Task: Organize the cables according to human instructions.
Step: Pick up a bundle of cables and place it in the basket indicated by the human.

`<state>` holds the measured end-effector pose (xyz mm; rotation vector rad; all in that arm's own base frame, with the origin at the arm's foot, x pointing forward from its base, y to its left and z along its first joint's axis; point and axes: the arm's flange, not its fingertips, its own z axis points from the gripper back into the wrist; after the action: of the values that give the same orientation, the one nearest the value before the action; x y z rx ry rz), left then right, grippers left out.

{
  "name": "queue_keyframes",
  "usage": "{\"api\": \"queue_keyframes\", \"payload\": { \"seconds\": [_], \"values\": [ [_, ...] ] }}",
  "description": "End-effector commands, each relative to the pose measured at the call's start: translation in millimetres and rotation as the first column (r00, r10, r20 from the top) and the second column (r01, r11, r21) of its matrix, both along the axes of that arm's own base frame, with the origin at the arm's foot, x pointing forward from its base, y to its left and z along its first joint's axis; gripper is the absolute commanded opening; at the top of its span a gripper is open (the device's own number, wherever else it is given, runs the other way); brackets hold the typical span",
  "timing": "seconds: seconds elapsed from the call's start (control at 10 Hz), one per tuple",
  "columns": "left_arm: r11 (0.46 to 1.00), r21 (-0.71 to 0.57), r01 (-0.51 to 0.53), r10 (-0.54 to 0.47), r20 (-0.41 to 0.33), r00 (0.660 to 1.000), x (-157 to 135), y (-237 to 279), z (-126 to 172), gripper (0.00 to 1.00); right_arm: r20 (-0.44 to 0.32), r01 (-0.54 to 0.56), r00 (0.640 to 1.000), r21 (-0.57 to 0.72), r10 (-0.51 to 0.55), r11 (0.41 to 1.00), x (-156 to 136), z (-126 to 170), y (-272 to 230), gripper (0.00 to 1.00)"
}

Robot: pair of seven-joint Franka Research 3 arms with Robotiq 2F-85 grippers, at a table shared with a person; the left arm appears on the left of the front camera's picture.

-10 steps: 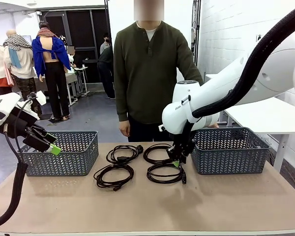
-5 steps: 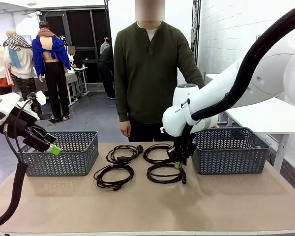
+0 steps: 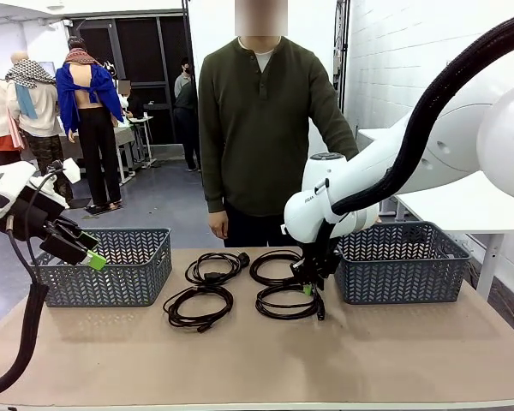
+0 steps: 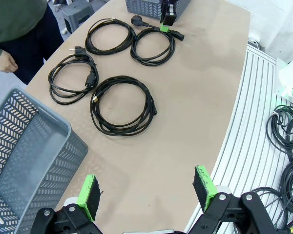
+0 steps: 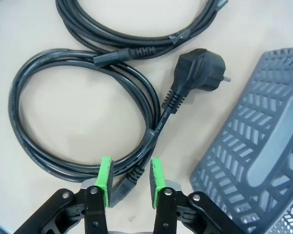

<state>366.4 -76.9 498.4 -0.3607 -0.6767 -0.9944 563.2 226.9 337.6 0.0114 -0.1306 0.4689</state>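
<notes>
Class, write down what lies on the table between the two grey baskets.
Four coiled black cables, the right hand just over the near right one; front view shows it.

Place: robotics lab | signs: white robot arm (image 3: pixel 347 184), work table (image 3: pixel 463 205), painted brick wall (image 3: pixel 394 60)

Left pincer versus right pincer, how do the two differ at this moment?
The left pincer stands wide open, nothing between its green pads; the right pincer is partly open just over a coiled black cable. The left pincer hangs raised near the left grey plastic basket; the right pincer is down at the brown table beside the right grey plastic basket. Both are black with green pads.
</notes>
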Motion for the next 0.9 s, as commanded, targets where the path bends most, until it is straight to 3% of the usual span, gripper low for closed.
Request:
{"api": "queue_keyframes", "payload": {
  "seconds": [0.0,0.8],
  "values": [
    [1.0,-0.013,0.02,-0.02,0.007,1.0,3.0,3.0,-1.0,1.0,-0.002,0.033,0.999,-0.006,-0.033,0.999,11.7,-6.3,-0.5,0.41],
    [1.0,-0.013,0.02,-0.02,0.007,1.0,3.0,3.0,-1.0,1.0,-0.007,0.089,0.996,-0.036,-0.089,0.995,18.7,-19.5,-0.8,0.41]
  ]
}}
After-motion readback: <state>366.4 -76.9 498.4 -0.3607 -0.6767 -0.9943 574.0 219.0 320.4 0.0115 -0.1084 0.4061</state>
